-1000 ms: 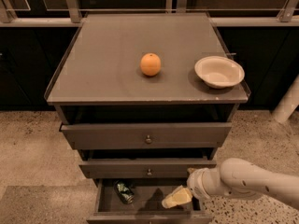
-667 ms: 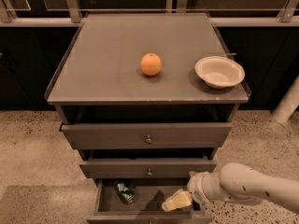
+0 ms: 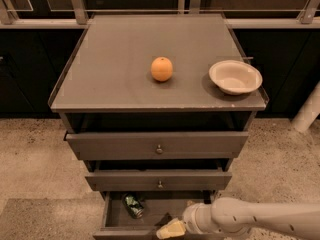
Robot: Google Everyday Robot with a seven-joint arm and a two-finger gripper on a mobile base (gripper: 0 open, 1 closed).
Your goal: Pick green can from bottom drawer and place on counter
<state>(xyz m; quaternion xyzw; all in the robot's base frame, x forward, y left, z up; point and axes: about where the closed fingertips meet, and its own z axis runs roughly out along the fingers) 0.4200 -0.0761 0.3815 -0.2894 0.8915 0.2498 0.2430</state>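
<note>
The green can lies on its side in the left part of the open bottom drawer, under the two upper drawers. My gripper is at the drawer's front edge, right of the can and apart from it, on a pale arm that comes in from the lower right. The counter is the flat grey top of the cabinet above.
A round orange fruit sits mid-counter and a pale bowl sits at its right edge. The two upper drawers stand slightly pulled out above the bottom one. A railing runs behind the cabinet; speckled floor lies on both sides.
My gripper has moved down and to the left along the bottom drawer's front, closer to the can. The can, fruit and bowl have not moved.
</note>
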